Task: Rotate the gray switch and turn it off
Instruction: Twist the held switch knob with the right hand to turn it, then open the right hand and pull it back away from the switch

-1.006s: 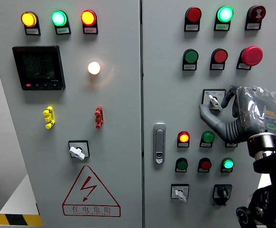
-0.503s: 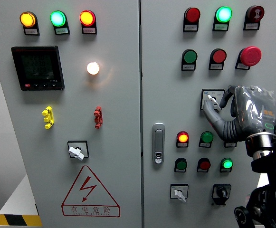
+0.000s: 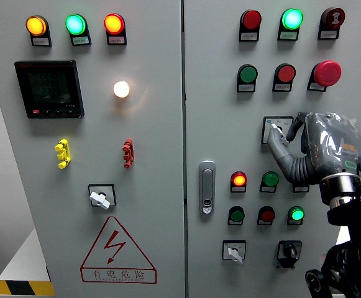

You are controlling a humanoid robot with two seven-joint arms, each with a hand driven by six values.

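The right hand is up at the control panel, reaching in from the lower right, with its thumb and a curled forefinger closing around the gray switch, the small rotary knob on a black square plate in the middle of the right-hand door, just below the row with the red mushroom button. The fingers pinch at the knob's lever, though the exact contact is partly hidden by the thumb, so a firm grip is a judgement rather than a certainty. The visible pale lever points up and to the left, its long axis tilted off vertical. The turn looks to be just starting or not yet made; the rotation to the off position and the release are left to do. The left hand is nowhere in view. Indicator lamps across the panel glow green and red.
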